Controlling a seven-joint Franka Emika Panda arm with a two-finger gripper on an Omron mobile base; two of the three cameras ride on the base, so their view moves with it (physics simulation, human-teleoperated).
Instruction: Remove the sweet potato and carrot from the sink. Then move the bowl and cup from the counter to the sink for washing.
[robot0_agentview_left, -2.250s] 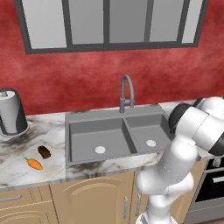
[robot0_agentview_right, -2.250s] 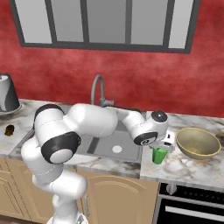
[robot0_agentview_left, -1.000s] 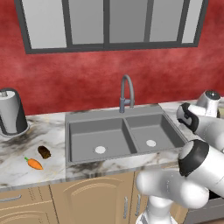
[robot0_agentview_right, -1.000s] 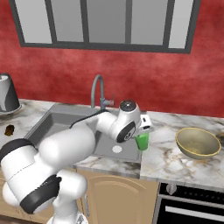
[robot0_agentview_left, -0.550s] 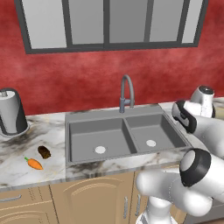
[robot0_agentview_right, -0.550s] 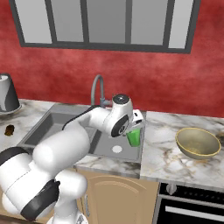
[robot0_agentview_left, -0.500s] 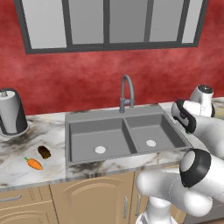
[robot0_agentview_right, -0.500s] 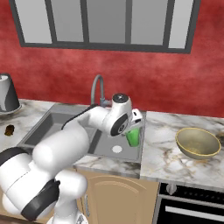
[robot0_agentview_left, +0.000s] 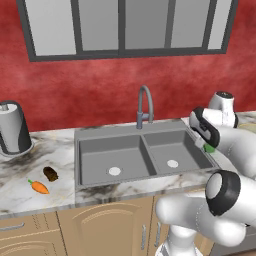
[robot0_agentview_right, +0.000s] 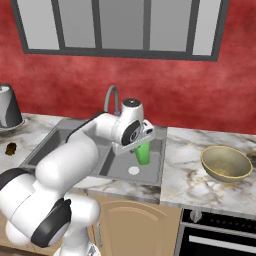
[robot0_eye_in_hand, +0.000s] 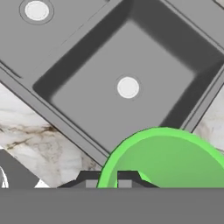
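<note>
My gripper (robot0_agentview_right: 138, 144) is shut on the rim of the green cup (robot0_agentview_right: 143, 154), holding it upright in the air over the right basin of the sink (robot0_agentview_right: 117, 167). In the hand view the cup's round rim (robot0_eye_in_hand: 166, 159) sits just above the fingertips (robot0_eye_in_hand: 89, 180), with the basin's white drain (robot0_eye_in_hand: 127, 87) beyond. From the left base view, the gripper (robot0_agentview_left: 204, 143) and a sliver of the cup (robot0_agentview_left: 209, 148) hang at the sink's (robot0_agentview_left: 110, 131) right edge. The sweet potato (robot0_agentview_left: 50, 173) and carrot (robot0_agentview_left: 38, 187) lie on the counter (robot0_agentview_left: 30, 200) left of the sink. The bowl (robot0_agentview_right: 226, 162) rests on the counter to the right.
A curved grey faucet (robot0_agentview_left: 145, 102) rises behind the sink's divider. A paper towel roll on a holder stands at the counter's far left. A stove front (robot0_agentview_right: 220, 230) lies below the bowl's end of the counter. Both basins hold nothing but their drains.
The arm has swung left, carrying the cup from beside the bowl on the counter to above the sink's right basin. The bowl, carrot and sweet potato have stayed put.
</note>
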